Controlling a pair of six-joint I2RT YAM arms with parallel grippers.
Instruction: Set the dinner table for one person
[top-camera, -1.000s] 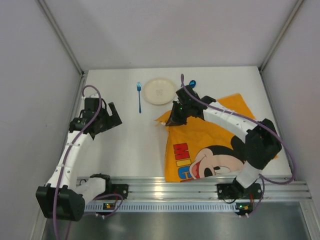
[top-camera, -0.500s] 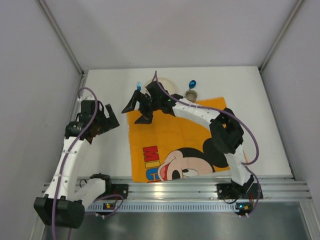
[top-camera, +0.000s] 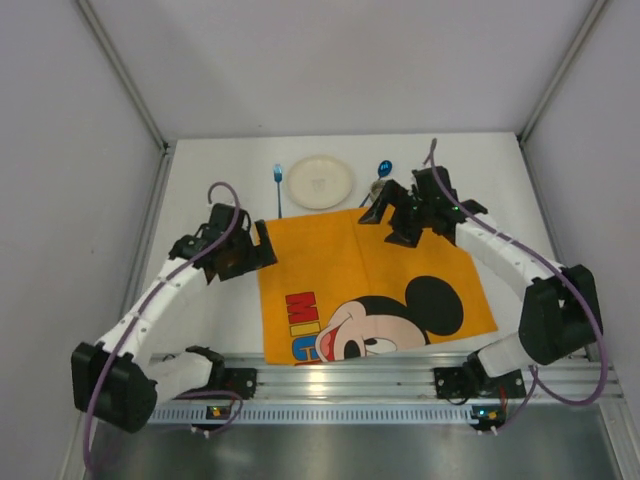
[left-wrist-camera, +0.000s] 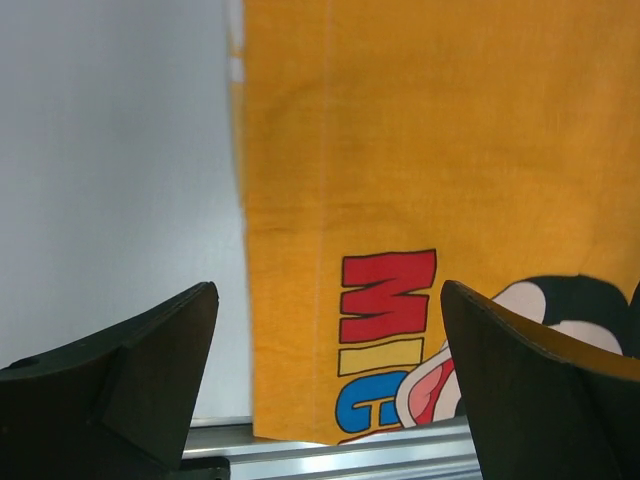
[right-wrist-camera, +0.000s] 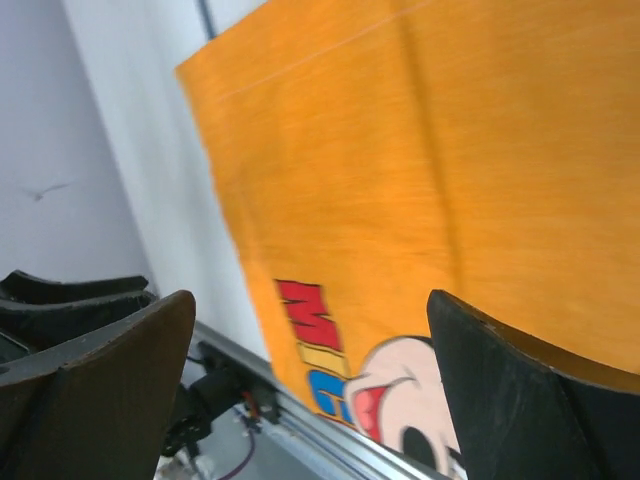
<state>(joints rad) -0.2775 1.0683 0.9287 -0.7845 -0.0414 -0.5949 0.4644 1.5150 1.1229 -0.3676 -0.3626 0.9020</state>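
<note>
Jaws apart, orange placemat (top-camera: 330, 260) flat on dinner table (top-camera: 490, 170), pale walls (top-camera: 350, 60)

A second ago the orange placemat (top-camera: 370, 290) lies bunched at 4 o'clock on the table (top-camera: 215, 200). Now it is spread flat at 6 o'clock, nearer the middle. Half a second ago the right gripper (top-camera: 392, 226) is at 11 o'clock by the fork (top-camera: 279, 195). Now it hangs at 1 o'clock over the placemat's far edge, fingers apart. The left gripper (top-camera: 262, 250) has come in from 9 o'clock to the placemat's left edge.
</note>
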